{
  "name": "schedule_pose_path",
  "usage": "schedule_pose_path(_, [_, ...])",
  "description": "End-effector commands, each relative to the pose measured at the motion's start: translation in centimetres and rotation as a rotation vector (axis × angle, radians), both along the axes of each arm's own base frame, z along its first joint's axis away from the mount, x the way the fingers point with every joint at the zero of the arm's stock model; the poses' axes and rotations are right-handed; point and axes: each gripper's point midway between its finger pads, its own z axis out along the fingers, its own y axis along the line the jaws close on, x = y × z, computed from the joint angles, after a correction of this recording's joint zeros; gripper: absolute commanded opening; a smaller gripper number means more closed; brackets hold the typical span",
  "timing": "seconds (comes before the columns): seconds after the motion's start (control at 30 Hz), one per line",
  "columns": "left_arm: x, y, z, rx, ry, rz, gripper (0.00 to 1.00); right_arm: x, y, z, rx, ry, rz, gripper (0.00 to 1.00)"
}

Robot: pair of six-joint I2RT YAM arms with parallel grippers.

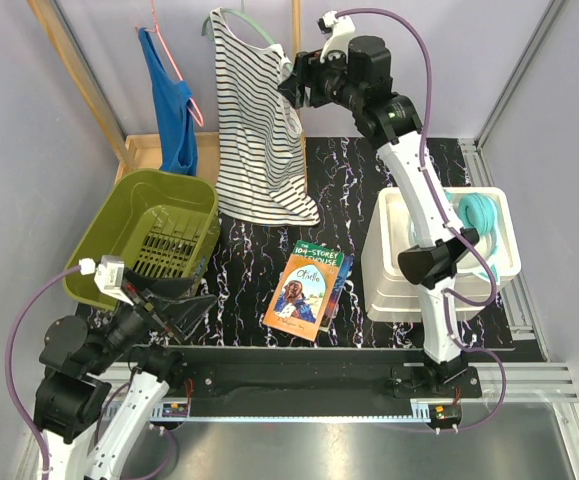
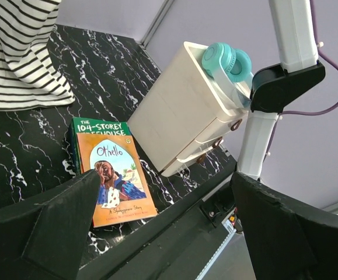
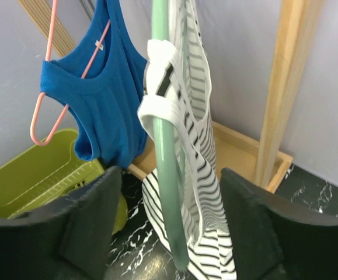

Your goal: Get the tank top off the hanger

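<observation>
Top external view: the striped tank top (image 1: 259, 130) hangs on a green hanger (image 1: 254, 22) at the far side of the black marbled tabletop (image 1: 359, 170), its hem draped onto the surface. The right gripper (image 1: 291, 80) is raised at the garment's right shoulder. A blue tank top (image 1: 174, 110) on a pink hanger (image 1: 169, 40) hangs to the left, above a green basket (image 1: 149, 230). Two books (image 1: 309, 290) lie mid-table beside a white bin (image 1: 449, 250) holding teal headphones (image 1: 477, 215). The left gripper (image 1: 184, 305) is raised near the basket. Left wrist view: that gripper's fingers (image 2: 52, 227) stand wide apart around nothing, facing the books (image 2: 107, 175) and bin (image 2: 180, 111) (the striped hem shows at upper left). Right wrist view: the right gripper (image 3: 170, 175) has its fingers (image 3: 93, 216) apart on either side of the green hanger (image 3: 164, 146), where the white shoulder strap (image 3: 157, 76) wraps the bar; neither finger visibly touches it.
</observation>
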Motion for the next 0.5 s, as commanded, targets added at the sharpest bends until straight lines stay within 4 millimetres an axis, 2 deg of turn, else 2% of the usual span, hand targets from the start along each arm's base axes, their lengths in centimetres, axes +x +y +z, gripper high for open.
schedule_pose_path(0.0, [-2.0,0.4,1.4,-0.030,-0.027,-0.018,0.99,0.4,1.7,3.4,0.074,-0.132,0.000,0.68])
schedule_pose_path(0.07, [-2.3,0.7,1.5,-0.028,-0.032,-0.007,0.99,1.0,2.1,2.8,0.079,-0.129,-0.021,0.57])
schedule_pose_path(0.13, [-2.3,0.9,1.5,-0.022,-0.031,0.005,0.99,1.5,2.1,2.5,0.079,-0.126,-0.053,0.50])
schedule_pose_path(0.17, [-2.2,1.0,1.5,-0.021,-0.031,0.010,0.99,1.6,2.4,2.4,0.080,-0.128,-0.052,0.43])
schedule_pose_path(0.3, [-2.2,1.0,1.5,-0.011,-0.025,0.012,0.99,1.1,3.2,2.5,0.080,-0.137,-0.058,0.34])
schedule_pose_path(0.47, [-2.0,1.2,1.4,0.004,-0.023,0.023,0.99,0.1,3.4,4.2,0.092,-0.170,-0.111,0.22])
